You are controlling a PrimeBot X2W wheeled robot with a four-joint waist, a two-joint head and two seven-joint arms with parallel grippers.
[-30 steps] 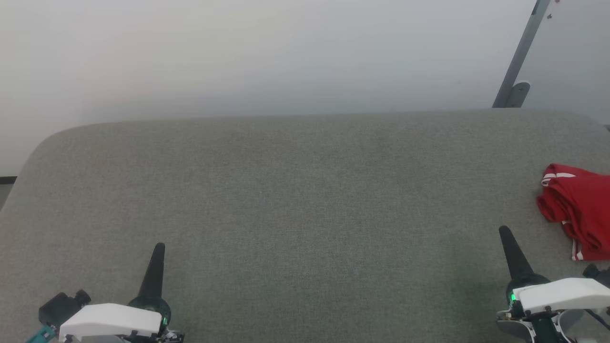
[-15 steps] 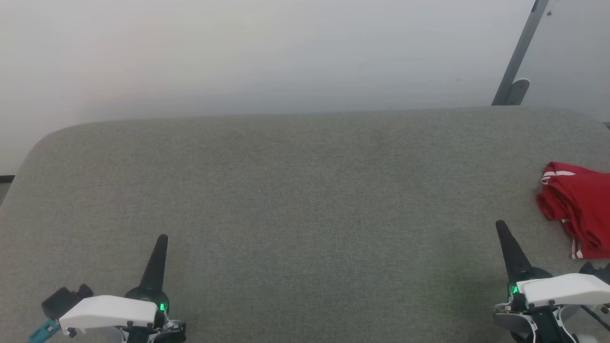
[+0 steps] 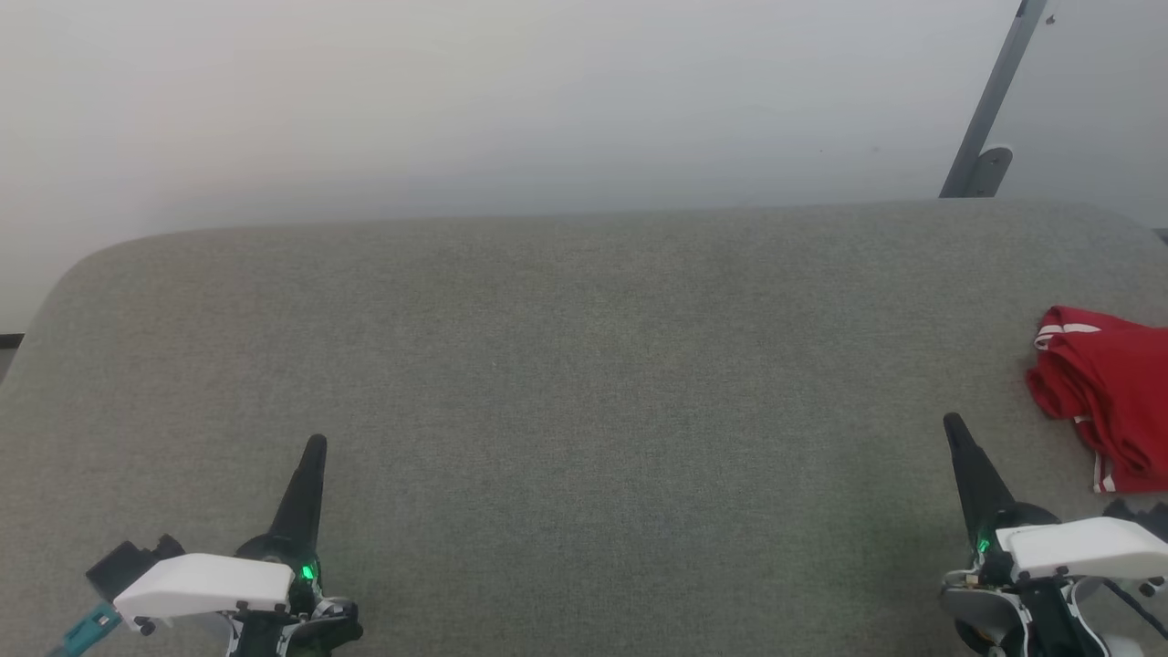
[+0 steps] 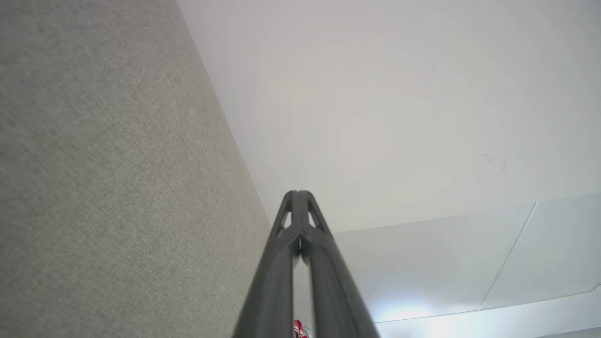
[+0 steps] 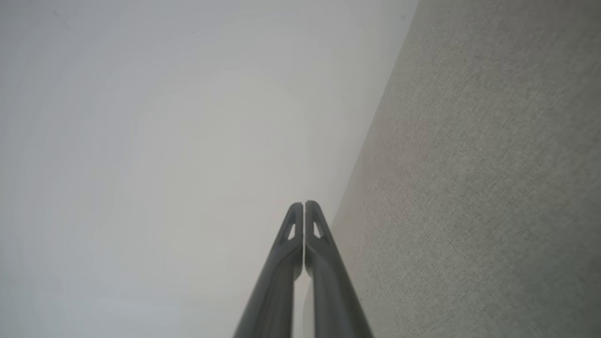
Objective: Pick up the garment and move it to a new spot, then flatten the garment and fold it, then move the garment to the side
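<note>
One crumpled red garment (image 3: 1106, 401), white-striped trim outward, at far right edge of grey fabric surface (image 3: 584, 347), apparently either awaiting pickup or already set aside; left gripper (image 3: 313, 450) and right gripper (image 3: 954, 426) fully closed, empty, parked at near edge, right one near garment.

Soft, even light fills the head view, and the grey fabric surface (image 3: 584, 365) carries almost no shadow. The pale wall (image 3: 456, 91) in the upper frame is washed out, with a faint pink cast at upper left. The red garment (image 3: 1104, 392) at the right edge looks saturated, its folds softly shaded. Small green lights glow at the bases of the left gripper (image 3: 313, 447) and the right gripper (image 3: 954, 424). In the left wrist view a bright glare patch sits low right of centre, and the fabric weave smears towards the left edge. In both wrist views the dark fingers (image 5: 281, 281) blur near the bottom edge.
</note>
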